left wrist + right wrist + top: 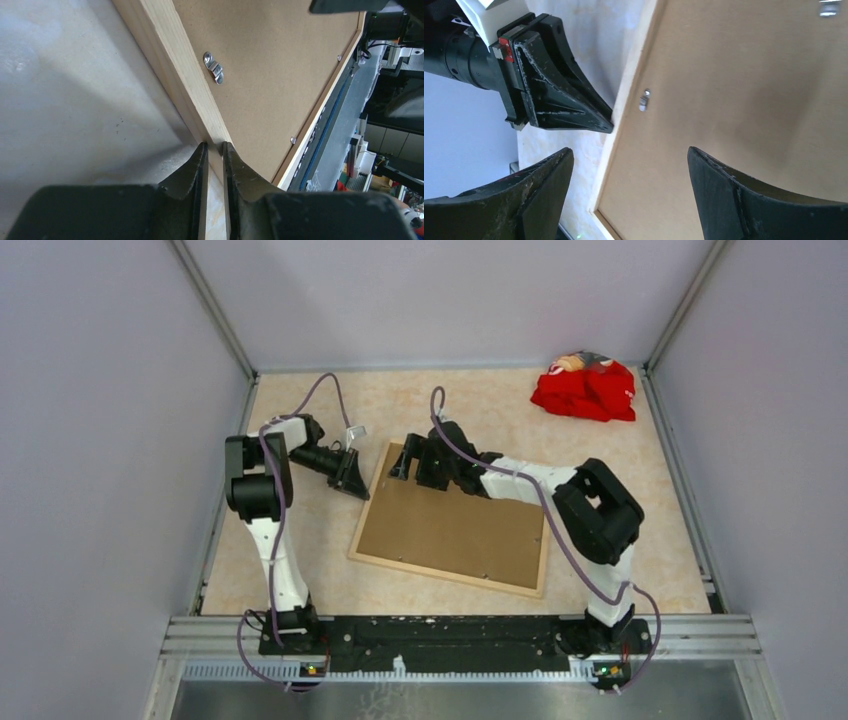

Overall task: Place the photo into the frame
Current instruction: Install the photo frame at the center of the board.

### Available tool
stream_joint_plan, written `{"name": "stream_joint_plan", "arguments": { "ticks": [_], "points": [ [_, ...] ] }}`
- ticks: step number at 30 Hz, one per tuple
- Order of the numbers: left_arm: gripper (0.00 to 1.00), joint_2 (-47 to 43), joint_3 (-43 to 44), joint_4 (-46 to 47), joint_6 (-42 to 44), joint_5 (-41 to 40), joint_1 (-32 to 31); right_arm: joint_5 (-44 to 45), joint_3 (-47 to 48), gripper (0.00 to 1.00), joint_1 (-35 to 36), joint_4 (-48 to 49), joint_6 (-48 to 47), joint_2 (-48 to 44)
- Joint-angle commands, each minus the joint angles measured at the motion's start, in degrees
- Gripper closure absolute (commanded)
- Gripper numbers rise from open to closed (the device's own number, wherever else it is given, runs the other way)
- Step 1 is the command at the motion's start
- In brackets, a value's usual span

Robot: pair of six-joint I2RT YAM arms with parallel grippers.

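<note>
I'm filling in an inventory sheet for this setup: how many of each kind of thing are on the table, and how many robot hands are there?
wooden frame: 1
brown backing board, lying in the frame: 1
red bundle: 1
robot hands: 2, the left hand and the right hand
Total: 5

The frame (177, 75) has a pale natural wood rim with fine grain, and the backing board (450, 530) is a plain, flat brown. A small clip (213, 67) gleams silver. The table (500, 405) is cream with faint peach marbling. A cloth (585, 392) is bright red with bits of white. The left gripper (215, 146) and right gripper (629, 152) are black, the left with a tiny red tab (504, 47). The arms (520, 478) mix white and black, their cables (330, 376) are purple, and the walls (100, 440) are pale lilac-grey.
</note>
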Motion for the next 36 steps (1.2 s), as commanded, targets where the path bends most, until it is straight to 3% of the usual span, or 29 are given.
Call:
{"name": "stream_joint_plan", "arguments": {
  "ticks": [1, 36],
  "points": [
    [0.81, 1.29, 0.01, 2.61, 0.89, 0.03, -0.36, -3.29, 6.1, 0.17, 1.58, 4.07, 2.19, 5.32],
    [0.85, -0.06, -2.68, 3.56, 2.12, -0.49, -0.36, -8.5, 13.16, 0.22, 2.52, 5.93, 6.53, 16.02]
  ]
}}
